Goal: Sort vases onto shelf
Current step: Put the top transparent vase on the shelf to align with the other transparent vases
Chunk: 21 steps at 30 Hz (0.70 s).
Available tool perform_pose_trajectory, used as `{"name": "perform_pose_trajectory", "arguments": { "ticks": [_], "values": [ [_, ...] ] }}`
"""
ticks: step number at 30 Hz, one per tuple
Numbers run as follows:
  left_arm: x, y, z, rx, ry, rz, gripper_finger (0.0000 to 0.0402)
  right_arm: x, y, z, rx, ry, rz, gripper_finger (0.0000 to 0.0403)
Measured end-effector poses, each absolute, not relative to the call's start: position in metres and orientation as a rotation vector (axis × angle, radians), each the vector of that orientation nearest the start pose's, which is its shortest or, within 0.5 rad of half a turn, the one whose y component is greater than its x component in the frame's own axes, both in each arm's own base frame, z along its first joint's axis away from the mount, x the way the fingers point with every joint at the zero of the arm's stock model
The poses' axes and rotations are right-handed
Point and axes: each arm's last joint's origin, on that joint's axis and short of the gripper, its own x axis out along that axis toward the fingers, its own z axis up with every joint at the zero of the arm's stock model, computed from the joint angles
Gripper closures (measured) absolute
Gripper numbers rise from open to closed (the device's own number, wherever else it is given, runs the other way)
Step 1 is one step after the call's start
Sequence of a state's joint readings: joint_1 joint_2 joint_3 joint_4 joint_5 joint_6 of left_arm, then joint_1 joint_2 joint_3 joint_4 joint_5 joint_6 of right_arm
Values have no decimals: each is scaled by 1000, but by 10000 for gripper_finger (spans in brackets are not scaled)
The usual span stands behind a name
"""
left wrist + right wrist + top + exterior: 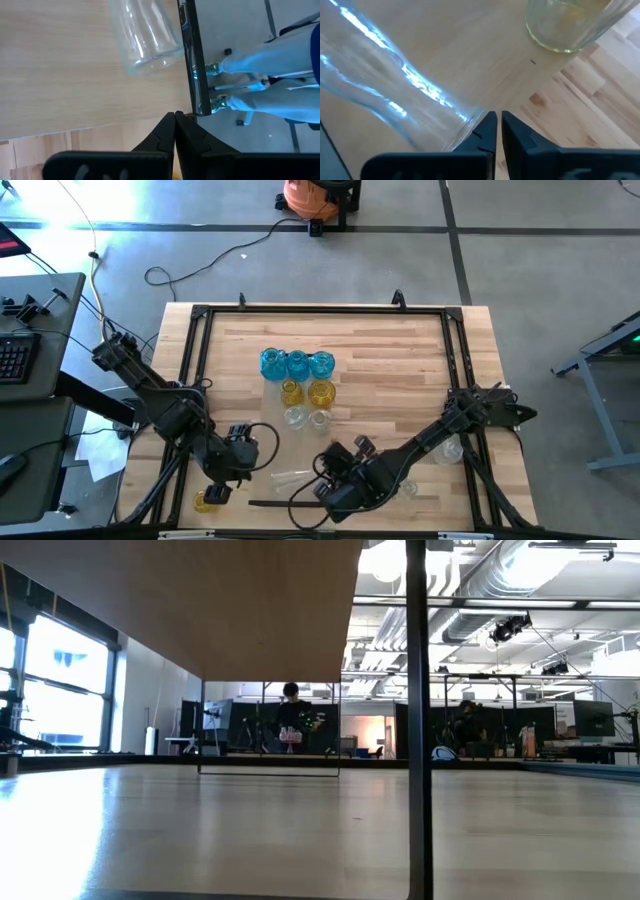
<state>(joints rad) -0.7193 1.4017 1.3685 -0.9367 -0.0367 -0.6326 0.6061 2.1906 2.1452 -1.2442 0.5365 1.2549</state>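
Just beside right pincer [495,131]: clear vase [385,85].

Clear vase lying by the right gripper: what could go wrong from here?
1. The clear vase lies on its side right at the shut right gripper; a nudge could roll it.
2. The left gripper, also shut, sits near the table edge, beside a yellow vase that could be knocked off.

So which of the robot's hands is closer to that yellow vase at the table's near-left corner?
The left hand: it sits just beside the yellow vase. The right hand is farther off, toward the table's middle.
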Motion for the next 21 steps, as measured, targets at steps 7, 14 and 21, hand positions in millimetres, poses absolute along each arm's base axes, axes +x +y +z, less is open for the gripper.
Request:
{"name": "perform_pose_trajectory", "arguments": {
  "ticks": [7,14,21],
  "values": [
    [209,-182,336,-206,1067,-314,401,377,242,278,445,939,-544,391],
    [214,-176,336,-202,1058,-297,401,378,244,278,460,943,-525,386],
    [222,-174,333,-184,1044,-290,401,379,244,278,476,950,-509,372]
  ]
}}
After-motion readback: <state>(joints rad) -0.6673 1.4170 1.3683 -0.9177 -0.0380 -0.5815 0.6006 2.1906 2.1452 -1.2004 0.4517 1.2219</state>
